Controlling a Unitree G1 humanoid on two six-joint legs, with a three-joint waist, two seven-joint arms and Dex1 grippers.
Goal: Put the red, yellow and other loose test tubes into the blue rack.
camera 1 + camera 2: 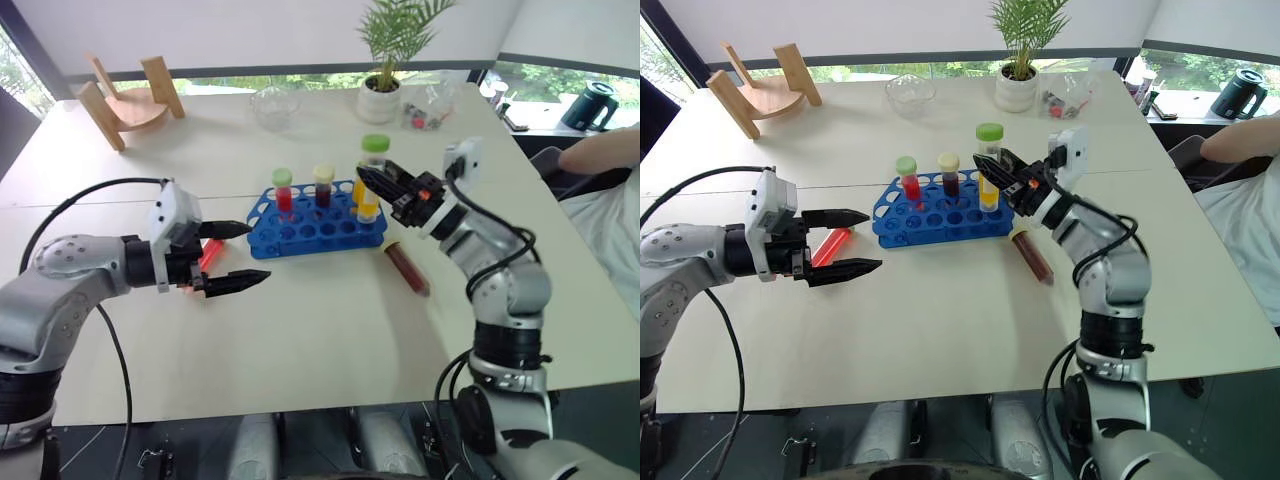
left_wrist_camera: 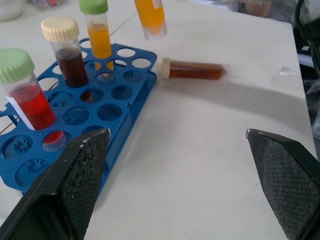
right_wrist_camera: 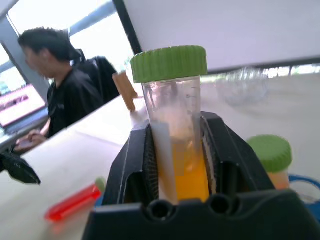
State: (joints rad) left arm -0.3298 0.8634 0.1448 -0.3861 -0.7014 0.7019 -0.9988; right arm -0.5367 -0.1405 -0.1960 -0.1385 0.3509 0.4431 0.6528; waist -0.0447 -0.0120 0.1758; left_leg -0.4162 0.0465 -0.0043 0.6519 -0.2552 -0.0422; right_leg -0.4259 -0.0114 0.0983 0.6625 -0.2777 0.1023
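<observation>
The blue rack [image 1: 318,228] stands mid-table with a red tube [image 1: 283,192], a dark red tube [image 1: 323,185] and a yellow tube [image 2: 100,37] upright in it. My right gripper [image 1: 370,182] is shut on another yellow, green-capped tube [image 1: 375,145], held upright in the air over the rack's right end. A brown tube [image 1: 408,268] lies on the table right of the rack. A loose red tube [image 1: 210,252] lies left of the rack, under my left gripper [image 1: 258,251], which is open with nothing in it and points toward the rack.
A wooden stand [image 1: 130,100], a glass bowl [image 1: 273,105] and a potted plant [image 1: 385,80] line the far side. A person's arm [image 1: 610,165] rests at the table's right edge, near a kettle [image 1: 592,105]. Another person [image 3: 60,95] sits beyond the table.
</observation>
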